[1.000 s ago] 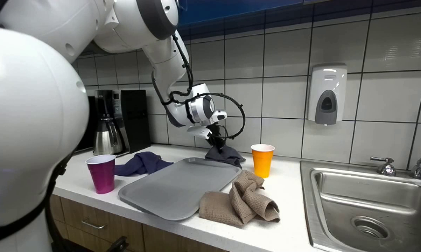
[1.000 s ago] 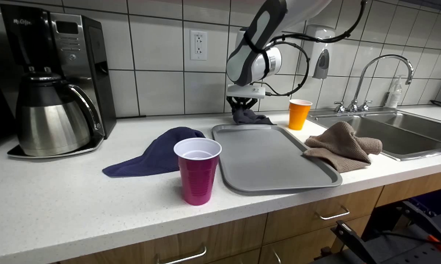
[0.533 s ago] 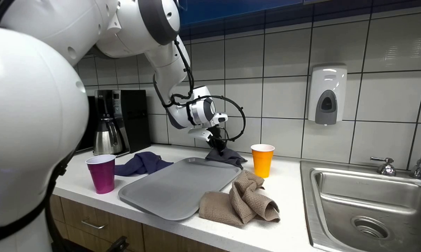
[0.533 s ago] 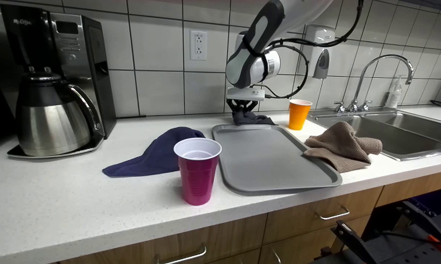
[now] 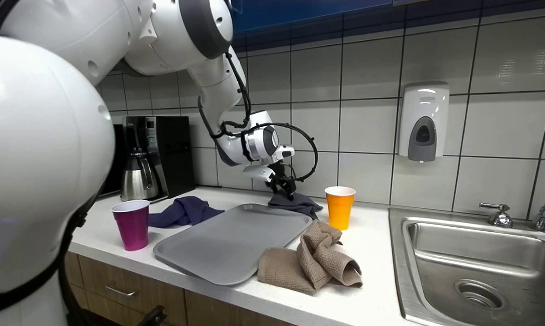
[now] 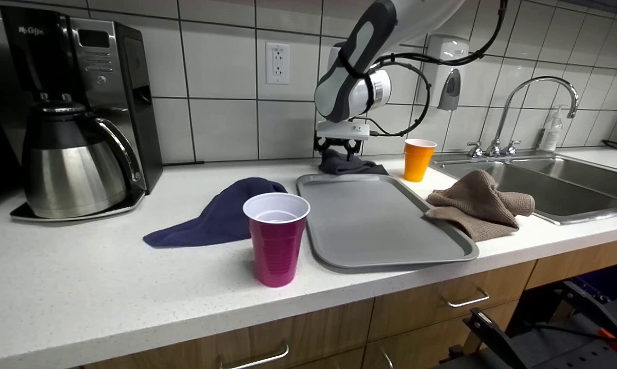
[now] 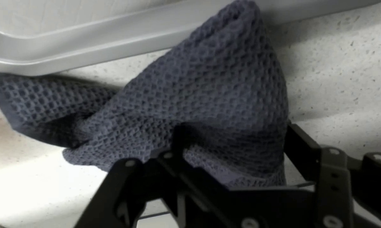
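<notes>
1. The dark grey cloth (image 7: 215, 88) lies bunched on the white counter (image 6: 82, 266), between the tiled wall (image 6: 221, 128) and the far edge of the grey tray (image 6: 385, 220); in the wrist view, one corner overlaps the tray's rim.
2. The counter seems to carry the cloth's weight, since its folds spread outward rather than hang; a soft bulge rises from it.
3. The gripper (image 7: 236, 136) points down with its fingers set wide apart, one to each side of that bulge, so it clamps nothing. Whether either fingertip presses the fabric is hard to tell, as folds hide the contact.
4. The orange cup (image 6: 418, 161) stands upright on its base near the cloth, towards the sink (image 5: 406, 267).
5. The brown cloth (image 6: 477, 205) lies crumpled along the tray's sink-side edge.
6. Across the tray, the navy cloth (image 6: 221, 215) lies loosely near the upright purple cup (image 6: 277, 251), with the coffee maker (image 6: 134, 113) beyond.
</notes>
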Action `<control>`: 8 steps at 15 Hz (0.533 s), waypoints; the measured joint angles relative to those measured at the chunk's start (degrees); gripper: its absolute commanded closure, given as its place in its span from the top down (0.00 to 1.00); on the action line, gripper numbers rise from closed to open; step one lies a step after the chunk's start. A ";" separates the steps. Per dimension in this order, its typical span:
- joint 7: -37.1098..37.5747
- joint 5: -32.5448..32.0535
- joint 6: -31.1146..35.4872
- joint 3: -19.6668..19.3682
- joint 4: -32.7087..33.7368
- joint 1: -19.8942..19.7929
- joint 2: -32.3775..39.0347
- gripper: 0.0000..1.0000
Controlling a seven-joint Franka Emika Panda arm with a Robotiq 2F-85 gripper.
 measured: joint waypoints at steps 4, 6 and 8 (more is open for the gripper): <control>-0.10 0.00 0.00 0.01 -0.01 0.36 -0.16 1.00; -0.10 0.00 0.00 0.01 -0.16 0.61 -0.54 1.00; -0.10 0.00 0.00 0.01 -0.55 0.92 -1.10 1.00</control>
